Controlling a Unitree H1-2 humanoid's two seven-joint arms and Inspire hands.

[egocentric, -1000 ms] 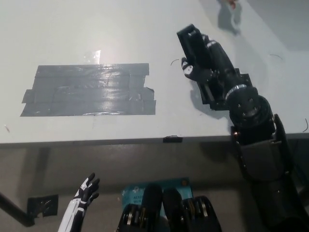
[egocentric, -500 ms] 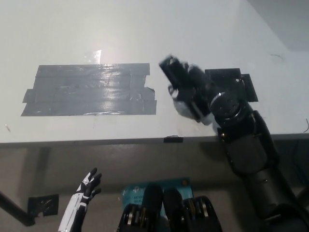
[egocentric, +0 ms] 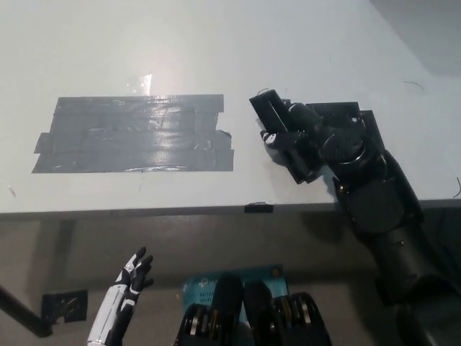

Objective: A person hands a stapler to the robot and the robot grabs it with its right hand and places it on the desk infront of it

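Desk (egocentric: 302, 43): a pale grey surface seen from steeply above, its near edge running across the lower middle of the view.

Tape patch (egocentric: 133, 135): overlapping strips of grey tape on the desk's left half, well apart from the working hand.

Dark patch (egocentric: 353, 115): a black rectangular area on the desk, partly covered by the black arm; its nature cannot be told.

Right hand (egocentric: 292, 140): black, reaching in from the lower right, low over the desk just right of the tape patch, its fingers curled round a dark object.

Stapler (egocentric: 268, 109): the black blocky end protruding from the upper left of the right hand; black on black, so its outline blurs into the fingers. It appears grasped, at or very near the desk surface; contact with the desk cannot be confirmed.

Left hand (egocentric: 130, 277): white, resting below the desk edge at lower left, fingers spread, holding nothing.

Person: none in view.

Progress: the handover and the grasp look complete, and the stapler is carried to the desk in front of the robot.

Remaining: judged from this position, setting the stapler down firmly, releasing the fingers, and drawing the arm clear.
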